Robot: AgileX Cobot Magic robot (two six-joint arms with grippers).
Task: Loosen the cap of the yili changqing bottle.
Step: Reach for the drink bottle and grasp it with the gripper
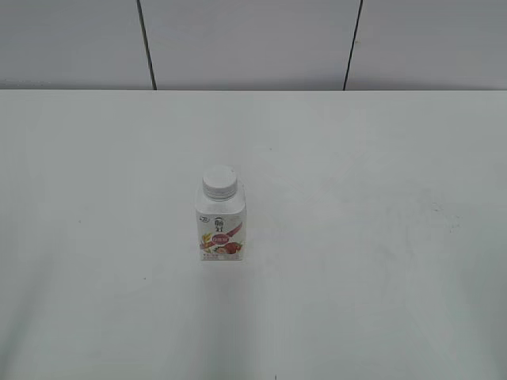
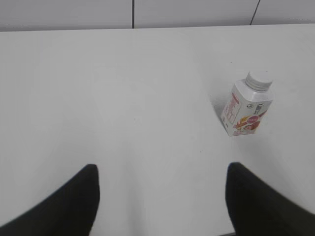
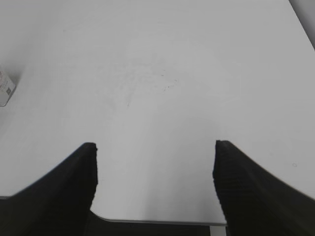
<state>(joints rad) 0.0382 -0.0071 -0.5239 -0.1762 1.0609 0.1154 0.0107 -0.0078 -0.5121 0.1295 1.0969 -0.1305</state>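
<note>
The yili changqing bottle [image 1: 221, 229] stands upright on the white table, with a red-pink fruit label. Its white ribbed cap [image 1: 219, 183] sits on the neck. In the left wrist view the bottle [image 2: 247, 110] is ahead and to the right, with the cap [image 2: 259, 80] on top. My left gripper [image 2: 162, 172] is open and empty, well short of the bottle. My right gripper [image 3: 154, 147] is open and empty near the table's front edge. Only a corner of the bottle [image 3: 5, 91] shows at the left edge of the right wrist view. Neither gripper shows in the exterior view.
The white table [image 1: 356, 277] ends at a pale panelled wall [image 1: 253, 39] at the back. Its front edge [image 3: 157, 221] shows in the right wrist view. Faint scuff marks [image 3: 147, 81] lie on the surface to the right of the bottle.
</note>
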